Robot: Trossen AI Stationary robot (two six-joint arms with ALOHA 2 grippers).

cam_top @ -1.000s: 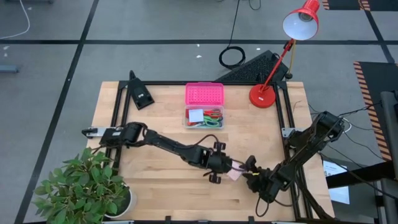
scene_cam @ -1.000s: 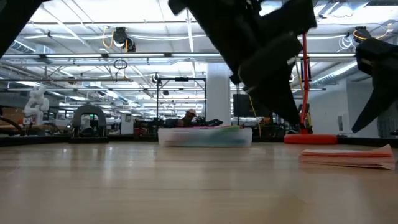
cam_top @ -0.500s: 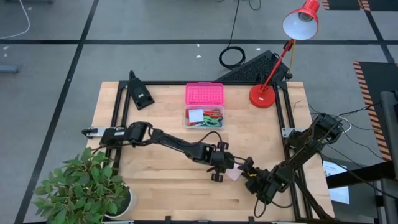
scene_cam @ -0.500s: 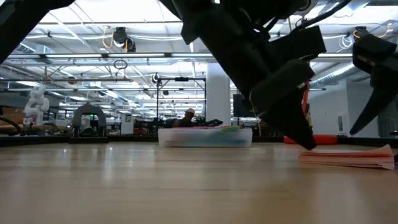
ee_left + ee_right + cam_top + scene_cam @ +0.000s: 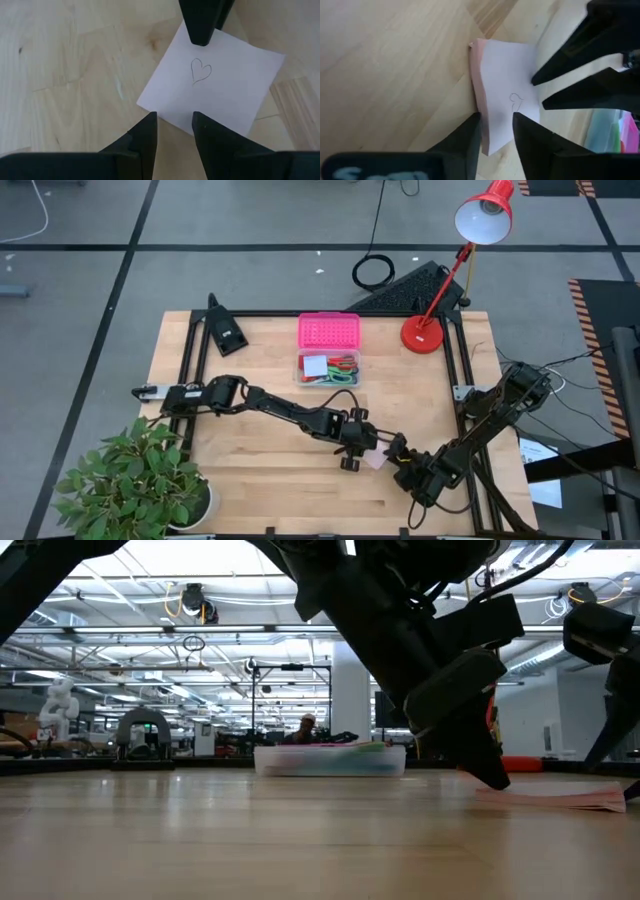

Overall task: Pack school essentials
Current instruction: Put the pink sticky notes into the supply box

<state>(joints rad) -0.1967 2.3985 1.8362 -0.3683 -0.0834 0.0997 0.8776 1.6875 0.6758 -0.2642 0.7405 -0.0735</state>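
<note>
A pale pink notepad with a small heart drawn on its top sheet lies flat on the table, right of centre and toward the near edge. My left gripper reaches in from the table's left, its fingers a narrow gap apart over the pad's edge. My right gripper comes from the table's right, also slightly open, over the opposite corner of the pad. The clear box holding scissors and small notes stands farther back, its pink lid behind it. My left gripper has its fingertips down at the notepad's left edge, slanting down from the table's left. The fingers stand side by side along that edge, not across the pad. The pad lies on the table. My right gripper has one finger against the pad's pink side edge and the other over the top sheet, slanting down from the table's right. The top sheet bows up a little there. Neither gripper pinches anything yet.
A red desk lamp stands at the back right. A potted plant fills the near left corner. A black object lies at the back left. Bare wood lies between the box and the pad.
My left gripper has moved toward the table's right edge and come down until its fingertips reach the notepad's edge. My right gripper has edged closer to the pad from the other side. The pad stays in place on the table.
</note>
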